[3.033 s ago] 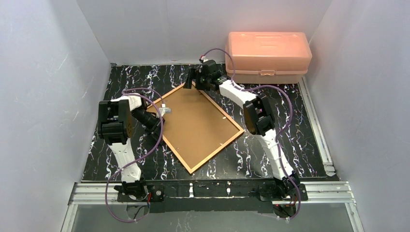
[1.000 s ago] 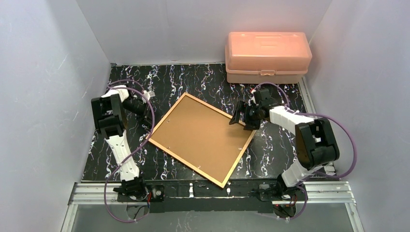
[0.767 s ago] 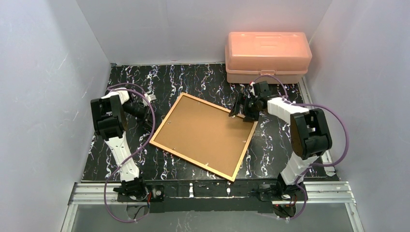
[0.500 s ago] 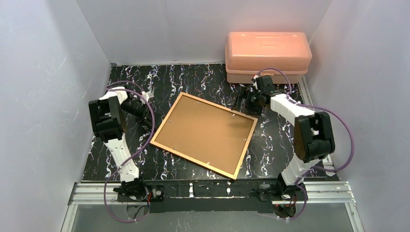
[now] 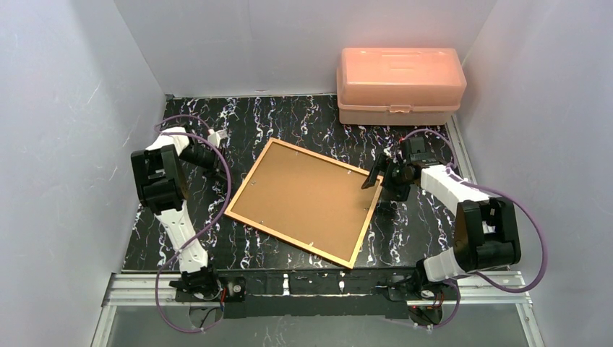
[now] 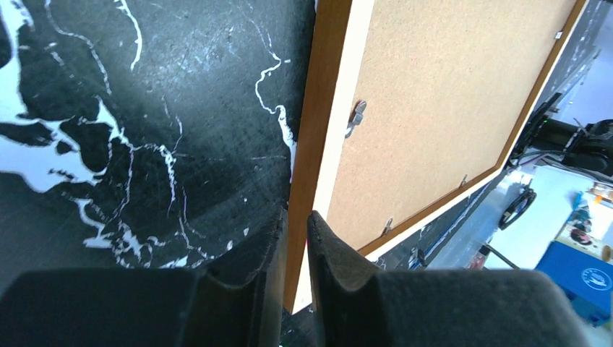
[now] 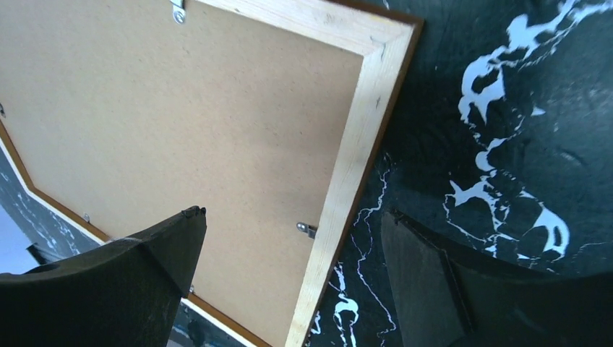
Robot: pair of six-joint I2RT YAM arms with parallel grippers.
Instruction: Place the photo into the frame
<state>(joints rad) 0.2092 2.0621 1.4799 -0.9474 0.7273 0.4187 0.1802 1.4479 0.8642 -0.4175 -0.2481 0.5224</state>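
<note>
The frame (image 5: 249, 178) lies face down in the middle of the top view, skewed on the black marbled worktop (image 5: 303, 119). Its brown backing board (image 5: 303, 199) faces up, with small metal turn clips (image 6: 356, 116) along the inner edge. The photo shows in no view, so I cannot tell whether it already sits under the board. A pink plastic box (image 5: 400, 76) stands at the upper right, well apart from the frame.

The frame looks stiff and light, with thin wooden rails. It may hold a pane, so it is best treated as fragile at the face. Lying flat, it gives a finger almost nothing to get under. A likely hold is across a rail near a corner, or a push against the outer edge to slide it. The clips look small and fiddly, and probably need a fingertip nudge rather than a pinch.

The right pincer (image 7: 293, 213) stands wide and holds nothing. It hangs over the frame's corner at the right of the top view, one finger over the board and the other over bare worktop. That arm is folded low, with its elbow toward the lower right.

The left pincer (image 6: 296, 217) is narrow, with only a slit between its fingers and nothing in it. It sits near the frame's left corner and looks down along the rail. That arm's elbow is raised at the left.
</note>
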